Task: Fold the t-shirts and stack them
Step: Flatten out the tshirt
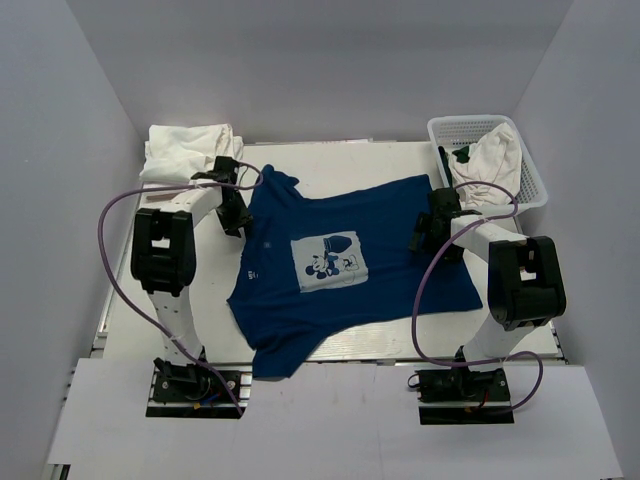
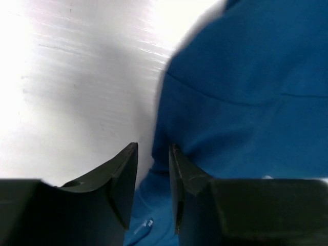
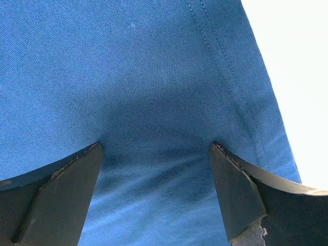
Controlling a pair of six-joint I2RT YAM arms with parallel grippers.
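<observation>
The navy t-shirt [image 1: 340, 250], with a pale square cartoon print [image 1: 328, 260], lies spread face up on the white table [image 1: 180, 300]. Its lower left corner hangs over the front edge. My left gripper [image 1: 234, 212] is low at the shirt's shoulder edge by the collar. In the left wrist view the left gripper [image 2: 154, 146] has its jaws a narrow gap apart, astride the blue cloth [image 2: 246, 77]. My right gripper [image 1: 432, 228] is over the shirt's right side. In the right wrist view the right gripper [image 3: 156, 146] is wide open just above the cloth [image 3: 128, 66] near a stitched hem.
A white tee [image 1: 185, 150] lies bunched at the back left corner. A white lattice basket [image 1: 480, 124] at the back right holds another white tee [image 1: 497, 155] and something dark. Grey walls close in on three sides.
</observation>
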